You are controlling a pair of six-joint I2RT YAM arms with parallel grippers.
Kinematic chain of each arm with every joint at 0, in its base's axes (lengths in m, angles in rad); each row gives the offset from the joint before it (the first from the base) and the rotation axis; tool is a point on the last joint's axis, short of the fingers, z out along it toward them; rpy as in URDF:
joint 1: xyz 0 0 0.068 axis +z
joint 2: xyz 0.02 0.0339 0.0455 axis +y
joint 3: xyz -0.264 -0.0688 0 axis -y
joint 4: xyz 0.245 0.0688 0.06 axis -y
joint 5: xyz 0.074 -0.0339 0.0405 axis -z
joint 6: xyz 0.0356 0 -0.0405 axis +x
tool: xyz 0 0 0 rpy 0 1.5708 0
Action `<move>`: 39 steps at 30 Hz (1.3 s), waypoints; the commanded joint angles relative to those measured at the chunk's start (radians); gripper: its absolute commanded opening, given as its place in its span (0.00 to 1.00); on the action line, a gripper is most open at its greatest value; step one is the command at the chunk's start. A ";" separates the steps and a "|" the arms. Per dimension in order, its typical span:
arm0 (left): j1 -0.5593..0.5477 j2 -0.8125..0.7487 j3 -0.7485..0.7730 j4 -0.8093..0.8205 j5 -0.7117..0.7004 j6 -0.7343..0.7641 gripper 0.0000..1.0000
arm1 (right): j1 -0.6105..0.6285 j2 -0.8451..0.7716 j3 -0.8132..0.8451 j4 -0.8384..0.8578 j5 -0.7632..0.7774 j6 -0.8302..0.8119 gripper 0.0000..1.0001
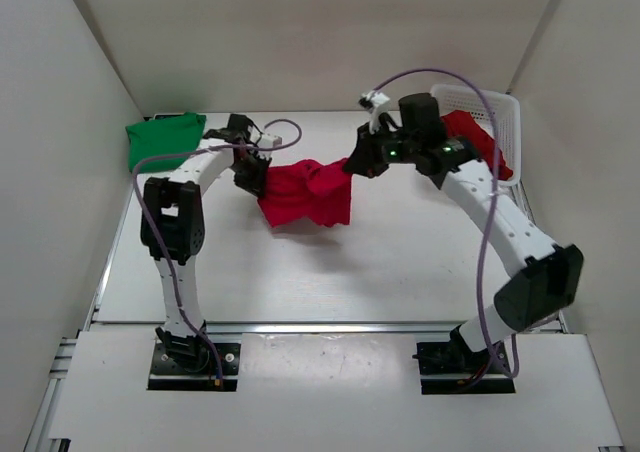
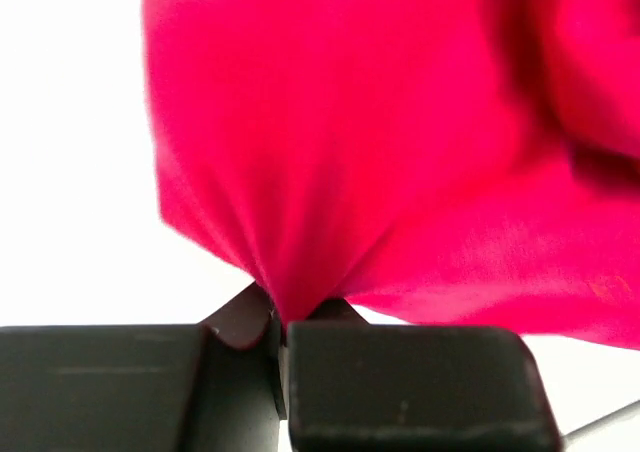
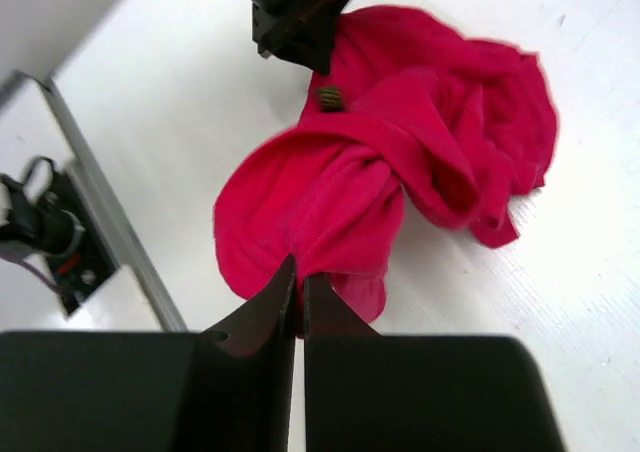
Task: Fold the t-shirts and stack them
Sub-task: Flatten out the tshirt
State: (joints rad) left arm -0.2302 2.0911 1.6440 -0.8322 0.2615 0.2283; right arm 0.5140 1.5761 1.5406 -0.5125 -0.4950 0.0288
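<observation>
A crumpled red t-shirt (image 1: pixel 305 194) hangs bunched between both grippers over the middle of the table. My left gripper (image 1: pixel 252 177) is shut on its left edge; in the left wrist view the cloth (image 2: pixel 380 152) is pinched at the fingertips of that gripper (image 2: pixel 280 322). My right gripper (image 1: pixel 352 165) is shut on its right edge, and in the right wrist view the gripper (image 3: pixel 300 282) nips a fold of the shirt (image 3: pixel 400 162). A green t-shirt (image 1: pixel 163 138) lies folded at the back left. Another red t-shirt (image 1: pixel 478 137) lies in the basket.
A white mesh basket (image 1: pixel 503 112) stands at the back right corner, behind the right arm. White walls close in the table on the left, back and right. The left arm's gripper body (image 3: pixel 300 12) shows at the top of the right wrist view.
</observation>
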 commanded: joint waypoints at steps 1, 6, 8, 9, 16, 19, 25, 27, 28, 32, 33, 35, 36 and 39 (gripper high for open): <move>0.057 -0.234 0.115 -0.114 0.048 0.089 0.00 | -0.023 -0.143 0.035 0.037 -0.100 0.109 0.00; 0.051 -0.382 0.192 -0.180 0.093 0.209 0.00 | -0.069 -0.235 -0.048 0.089 -0.177 0.226 0.00; 0.048 -0.379 0.194 -0.153 0.087 0.206 0.00 | -0.133 -0.258 -0.172 0.211 -0.297 0.322 0.00; 0.049 -0.340 0.209 -0.153 0.079 0.191 0.00 | -0.190 -0.254 -0.241 0.253 -0.338 0.386 0.00; 0.029 -0.034 0.436 -0.163 -0.091 0.120 0.45 | -0.371 -0.044 -0.345 0.420 -0.303 0.456 0.60; -0.003 0.021 0.468 -0.177 -0.192 0.120 0.91 | -0.330 0.103 -0.105 0.124 -0.125 0.369 0.88; 0.077 -0.040 0.384 -0.217 -0.179 0.085 0.98 | -0.252 0.139 -0.005 -0.043 0.102 0.348 0.84; 0.121 -0.089 0.314 -0.205 -0.160 0.077 0.98 | -0.241 0.127 -0.043 -0.087 0.125 0.367 0.71; 0.152 -0.118 0.260 -0.193 -0.162 0.068 0.99 | -0.223 0.131 -0.060 -0.113 0.136 0.347 0.68; 0.230 -0.187 0.117 -0.143 -0.160 0.030 0.99 | -0.090 0.169 -0.080 -0.239 0.295 0.283 0.67; 0.230 -0.204 0.102 -0.128 -0.159 0.019 0.99 | -0.057 0.182 -0.086 -0.251 0.329 0.263 0.72; 0.265 -0.227 0.039 -0.088 -0.160 0.010 0.99 | 0.006 0.202 -0.105 -0.241 0.352 0.244 0.76; 0.262 -0.230 0.019 -0.088 -0.172 0.003 0.98 | 0.032 0.212 -0.103 -0.230 0.348 0.232 0.78; 0.250 -0.233 -0.009 -0.067 -0.186 0.012 0.98 | 0.087 0.271 -0.089 -0.212 0.360 0.191 0.81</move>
State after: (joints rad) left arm 0.0525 1.8874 1.6676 -0.9413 0.0826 0.2539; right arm 0.5636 1.8153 1.4429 -0.7086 -0.1940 0.2844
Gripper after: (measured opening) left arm 0.985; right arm 0.805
